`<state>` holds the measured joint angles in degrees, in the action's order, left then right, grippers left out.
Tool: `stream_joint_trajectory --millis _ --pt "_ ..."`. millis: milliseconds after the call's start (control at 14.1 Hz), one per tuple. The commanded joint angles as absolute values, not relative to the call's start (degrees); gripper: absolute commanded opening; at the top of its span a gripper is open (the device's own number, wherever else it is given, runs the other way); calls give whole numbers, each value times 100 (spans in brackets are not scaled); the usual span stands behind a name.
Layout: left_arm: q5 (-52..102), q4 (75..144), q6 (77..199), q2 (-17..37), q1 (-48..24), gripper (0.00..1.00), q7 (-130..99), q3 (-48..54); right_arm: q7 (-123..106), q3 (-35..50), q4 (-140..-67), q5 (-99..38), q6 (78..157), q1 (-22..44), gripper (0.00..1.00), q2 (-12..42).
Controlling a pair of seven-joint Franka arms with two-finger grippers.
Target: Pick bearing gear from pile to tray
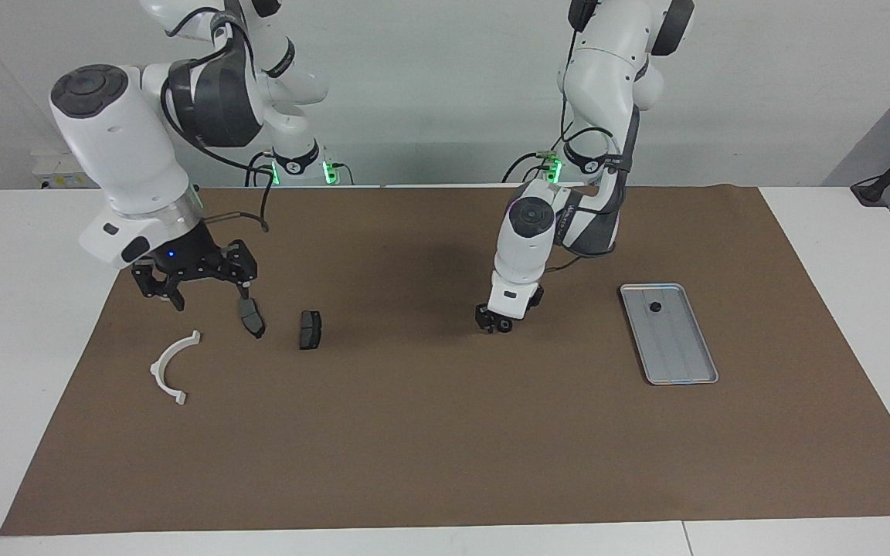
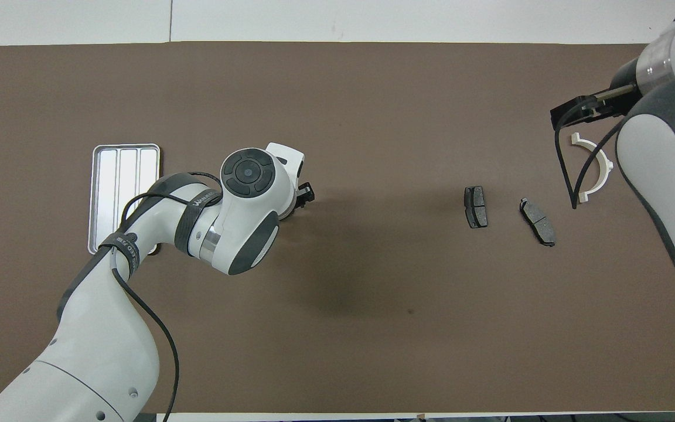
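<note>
While the arm hides it overhead, left pincer (image 1: 497, 323) reaches for bearing gear (image 1: 504, 325).

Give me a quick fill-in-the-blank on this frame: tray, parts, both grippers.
1. The tray holds ___ small black round piece.
2. The white curved bracket lies toward the ___ arm's end of the table.
3. The left gripper is low at the mat, between the brake-pad plates and the ___.
4. The right gripper, raised near the bracket, has its jaws ___.

Missing words: one; right; tray; open.
</note>
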<state>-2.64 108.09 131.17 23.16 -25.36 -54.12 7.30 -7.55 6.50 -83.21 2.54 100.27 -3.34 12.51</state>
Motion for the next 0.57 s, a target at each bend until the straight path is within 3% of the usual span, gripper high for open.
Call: stream_joint_trajectory --millis 0,213,355,497 --pt "-404 10960 13377 2241 -2593 79 -5555 650 -940 607 -8876 88 9949 -378 100 617" --pt "-413 11030 13395 2232 -2584 76 -5563 650 -940 589 -8947 97 9599 -378 100 335" --pt "-413 11065 13395 2224 -2584 68 -5563 650 -923 580 -9008 97 9344 -369 100 176" --pt "-413 11065 13342 2215 -2601 44 -5572 642 -888 563 -9053 97 9159 -369 100 36"
